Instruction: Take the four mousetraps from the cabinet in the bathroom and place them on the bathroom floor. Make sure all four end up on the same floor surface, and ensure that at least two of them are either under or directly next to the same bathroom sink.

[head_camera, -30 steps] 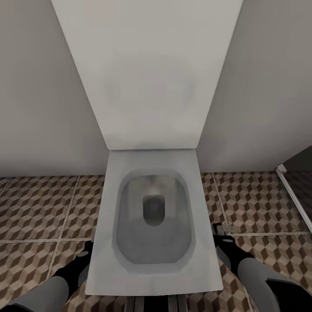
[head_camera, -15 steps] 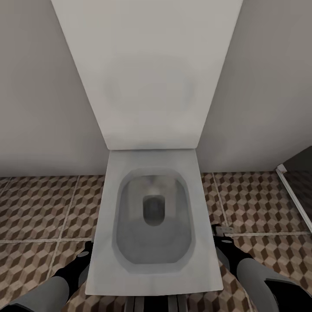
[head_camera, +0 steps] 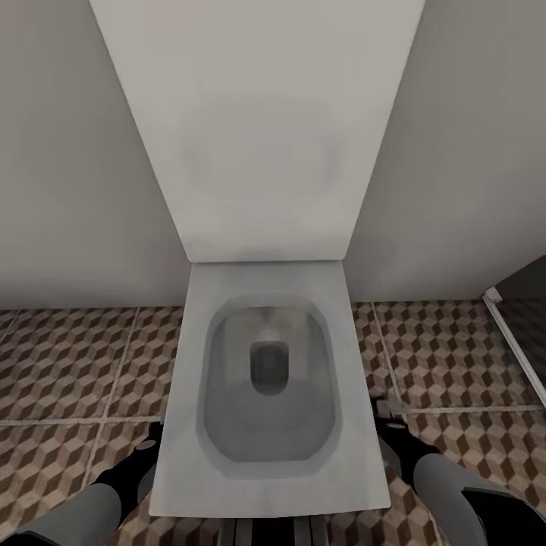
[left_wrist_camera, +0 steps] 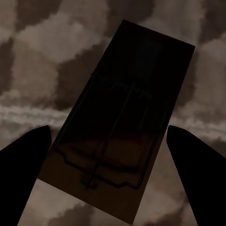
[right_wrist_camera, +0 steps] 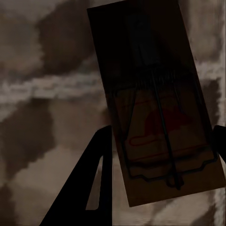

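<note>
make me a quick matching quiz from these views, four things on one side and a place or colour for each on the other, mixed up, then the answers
Things:
1. toilet
2. bathroom floor
3. mousetrap in the left wrist view
4. right gripper

Descriptions:
A. brown, beige and dark cube-pattern tiles
B. white, with an open bowl, in the middle of the head view
C. low beside the toilet's right edge
D. between two dark fingertips, tiles behind it

Pairs: 1-B, 2-A, 3-D, 4-C

white toilet, grey wall
</note>
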Motion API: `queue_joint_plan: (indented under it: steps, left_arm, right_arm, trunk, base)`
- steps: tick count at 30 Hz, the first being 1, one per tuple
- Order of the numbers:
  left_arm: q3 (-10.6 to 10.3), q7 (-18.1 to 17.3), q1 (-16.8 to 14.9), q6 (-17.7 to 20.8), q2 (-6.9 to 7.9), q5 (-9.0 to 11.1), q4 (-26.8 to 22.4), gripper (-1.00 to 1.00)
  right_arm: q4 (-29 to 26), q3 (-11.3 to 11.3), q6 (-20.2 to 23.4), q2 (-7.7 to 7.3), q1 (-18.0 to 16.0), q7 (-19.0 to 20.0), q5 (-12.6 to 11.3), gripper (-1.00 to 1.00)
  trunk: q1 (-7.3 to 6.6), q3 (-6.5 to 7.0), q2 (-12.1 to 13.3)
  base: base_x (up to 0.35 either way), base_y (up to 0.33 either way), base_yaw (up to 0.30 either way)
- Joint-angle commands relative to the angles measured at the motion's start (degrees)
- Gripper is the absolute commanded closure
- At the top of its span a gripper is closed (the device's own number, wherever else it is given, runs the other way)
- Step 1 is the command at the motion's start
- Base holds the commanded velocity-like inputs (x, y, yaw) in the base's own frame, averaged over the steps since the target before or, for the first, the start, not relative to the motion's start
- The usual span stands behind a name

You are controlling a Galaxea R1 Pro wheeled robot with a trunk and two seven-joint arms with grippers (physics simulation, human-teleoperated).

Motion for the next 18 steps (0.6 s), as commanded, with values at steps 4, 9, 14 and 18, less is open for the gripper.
queue_joint_plan:
  steps: [4,9,14,18]
  left_arm:
    - [-0.51,0.38,-0.02,-0.17,0.04,0.37,-0.02,1.00]
    - [-0.53,0.36,-0.02,-0.17,0.03,0.37,-0.02,1.00]
    - [-0.54,0.34,-0.02,-0.17,0.03,0.37,-0.02,1.00]
    - [-0.55,0.32,-0.02,-0.17,0.03,0.37,-0.02,1.00]
  right_arm:
    - [1.03,-0.42,0.16,-0.01,0.01,-0.03,0.47,1.00]
    - [1.56,-0.45,0.01,-0.07,0.01,-0.03,0.48,1.00]
    - [1.69,-0.46,-0.28,-0.10,0.06,-0.03,0.49,1.00]
    - [1.71,-0.47,-0.68,-0.06,0.07,-0.03,0.49,1.00]
  trunk:
    - [-0.01,-0.03,-0.01]
    - [-0.01,-0.03,-0.01]
    - [-0.01,-0.03,-0.01]
    - [-0.01,-0.03,-0.01]
  base:
    - [0.000,0.000,0.000]
    - [0.000,0.000,0.000]
    - [0.000,0.000,0.000]
    - [0.000,0.000,0.000]
